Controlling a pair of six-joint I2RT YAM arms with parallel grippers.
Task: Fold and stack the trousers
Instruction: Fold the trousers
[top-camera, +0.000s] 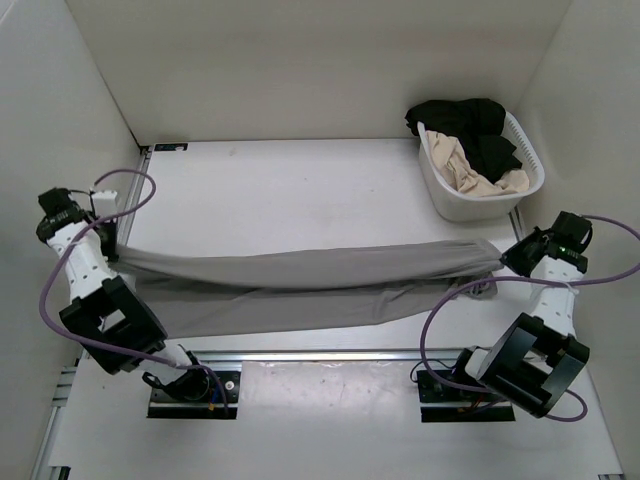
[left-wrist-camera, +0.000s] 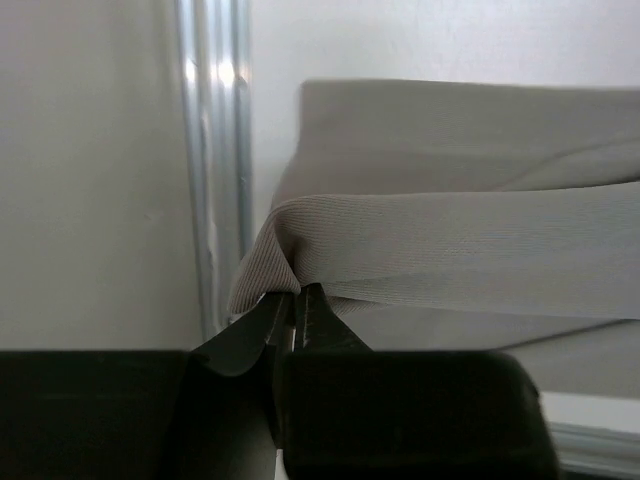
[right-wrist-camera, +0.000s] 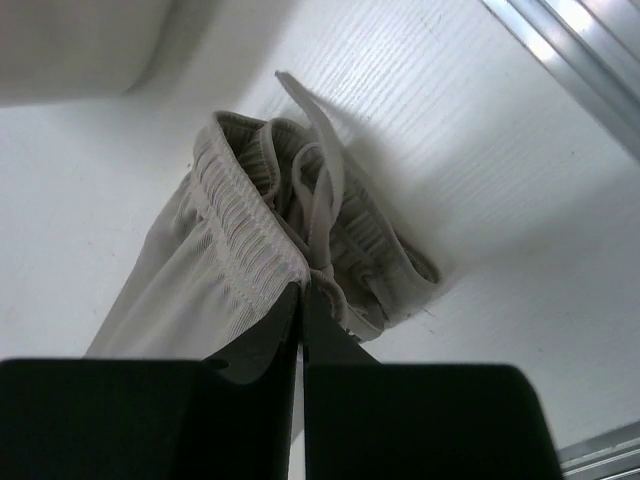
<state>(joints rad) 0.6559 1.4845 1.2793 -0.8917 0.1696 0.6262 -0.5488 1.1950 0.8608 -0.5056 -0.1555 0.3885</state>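
Top view: the trousers (top-camera: 320, 270) are spread lengthwise across the table (top-camera: 300, 180), held taut between the left gripper (top-camera: 118, 250) and the right gripper (top-camera: 505, 262). Left wrist view: an edge of the trousers is pinched in closed jaws. Right wrist view: the gathered waistband (right-wrist-camera: 235, 235) is clamped in closed jaws.

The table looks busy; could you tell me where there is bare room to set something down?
Bare: the wide patch between trousers, back wall and basket. Narrow: the strip between trousers and arm bases. Crowded: the basket's corner.
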